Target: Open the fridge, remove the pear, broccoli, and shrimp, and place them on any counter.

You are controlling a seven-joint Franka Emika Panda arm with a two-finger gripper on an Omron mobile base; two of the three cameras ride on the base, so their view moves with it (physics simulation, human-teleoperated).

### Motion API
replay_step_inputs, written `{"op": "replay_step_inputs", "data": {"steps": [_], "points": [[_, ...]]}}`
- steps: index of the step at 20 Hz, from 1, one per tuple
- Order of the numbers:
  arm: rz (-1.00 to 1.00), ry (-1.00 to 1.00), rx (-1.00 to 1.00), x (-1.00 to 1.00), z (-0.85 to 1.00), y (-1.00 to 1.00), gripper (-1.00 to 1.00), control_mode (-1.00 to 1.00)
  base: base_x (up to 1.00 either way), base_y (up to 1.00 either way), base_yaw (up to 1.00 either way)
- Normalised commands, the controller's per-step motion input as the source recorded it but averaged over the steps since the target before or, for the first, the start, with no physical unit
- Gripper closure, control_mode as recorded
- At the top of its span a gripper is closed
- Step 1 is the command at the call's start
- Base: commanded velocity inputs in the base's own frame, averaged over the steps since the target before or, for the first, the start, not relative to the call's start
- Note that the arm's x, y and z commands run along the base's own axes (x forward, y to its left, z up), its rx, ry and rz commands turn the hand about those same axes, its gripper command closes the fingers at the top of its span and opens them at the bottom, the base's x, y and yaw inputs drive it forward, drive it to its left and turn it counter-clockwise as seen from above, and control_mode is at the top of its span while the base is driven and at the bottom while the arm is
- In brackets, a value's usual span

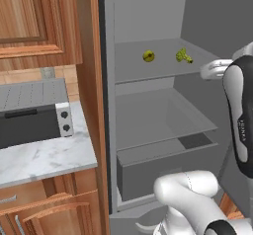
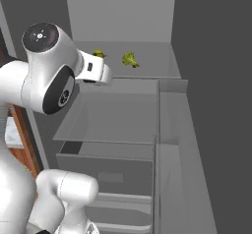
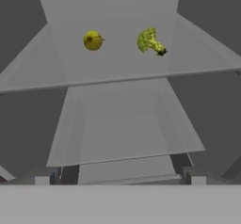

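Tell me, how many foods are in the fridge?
2. The pear sits on the upper shelf, left side. The broccoli lies on the same shelf to its right, apart from it. More could be hidden in the drawer.

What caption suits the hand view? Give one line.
Open gripper faces the open fridge: pear and broccoli apart on one shelf.

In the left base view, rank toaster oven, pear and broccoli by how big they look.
1. toaster oven, by far the largest, though it also sits nearer the camera.
2 and 3. broccoli and pear: both tiny on the same fridge shelf, too alike to rank.
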Motion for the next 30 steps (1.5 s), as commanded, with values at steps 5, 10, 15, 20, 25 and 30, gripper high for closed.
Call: {"op": "replay_step_inputs", "data": {"steps": [5, 10, 15, 20, 25, 30], "points": [[0.0, -0.01, 0.0, 0.37, 0.02, -0.06, -1.0, -1.0, 0.0, 0.0, 0.0], [-0.07, 0.0, 0.0, 0.32, 0.03, -0.09, -1.0, -1.0, 0.0, 0.0, 0.0], [-0.11, 0.0, 0.0, 0.38, 0.0, 0.0, -1.0, -1.0, 0.0, 0.0, 0.0], [-0.09, 0.0, 0.0, 0.49, 0.0, 0.0, -1.0, -1.0, 0.0, 0.0, 0.0], [-0.02, 0.0, 0.0, 0.42, 0.0, -0.15, -1.0, -1.0, 0.0, 0.0, 0.0], [0.0, 0.03, 0.0, 0.41, 0.0, -0.2, -1.0, -1.0, 0.0, 0.0, 0.0]]}}
